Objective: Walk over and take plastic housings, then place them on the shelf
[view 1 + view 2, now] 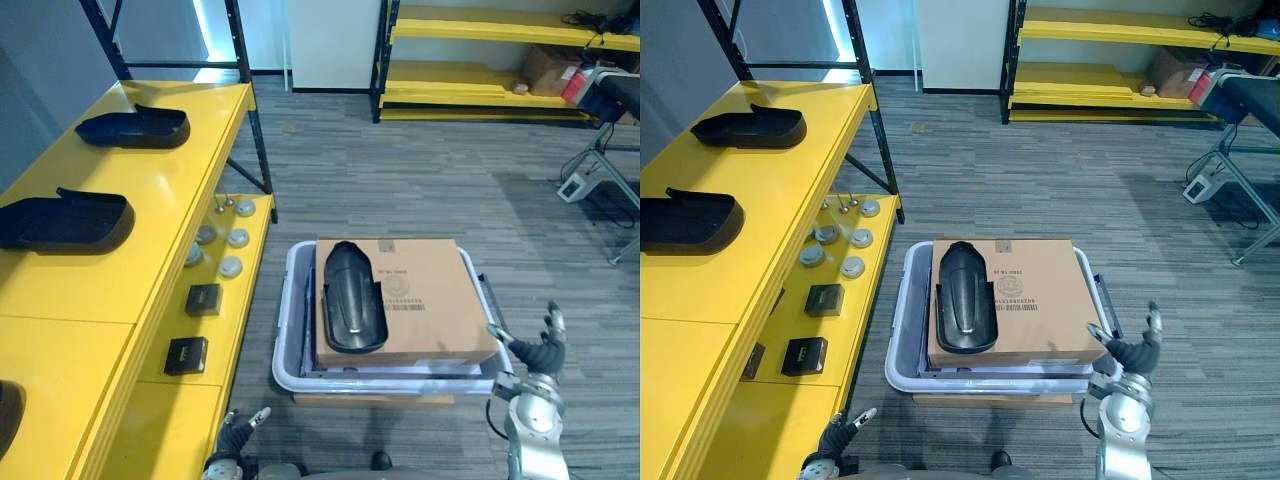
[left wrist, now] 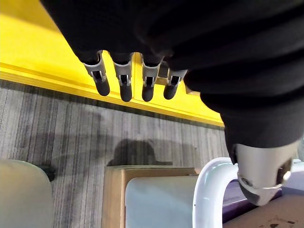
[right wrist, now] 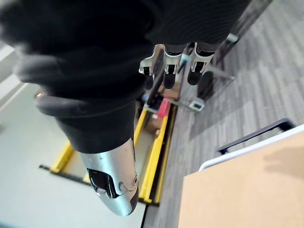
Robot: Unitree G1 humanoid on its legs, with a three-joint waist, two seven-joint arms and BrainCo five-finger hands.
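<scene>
— Housing (image 1: 352, 298) lies lengthwise on the cardboard box (image 1: 430, 300). The box sits in the pale bin (image 1: 283, 335) on the floor, right in front of us.
— Hand states?
— Right hand (image 1: 540, 352) hovers by the bin's near right corner, fingers spread, empty. Left hand (image 1: 238, 430) is low beside the yellow shelf (image 1: 160, 190), fingers straight and relaxed, also empty.
— So we're at the pick. Plan?
— The part looks long, glossy and hollow, so a one-hand pinch will likely slip. We'd bring a hand to each long side, get fingers under the edges, then lift level.
— Watch the box. It may be loose in the bin, and a sideways push could shift it. We squeeze evenly from both sides.
— Agreed. We'd also step closer first, since the far end looks like a reach from here.
— Placement?
— Far housing (image 1: 133, 128) and middle housing (image 1: 62, 220) already lie on the shelf top. There's a bare stretch nearer us, before the dark shape (image 1: 8, 415) at the near edge. That's our slot.
</scene>
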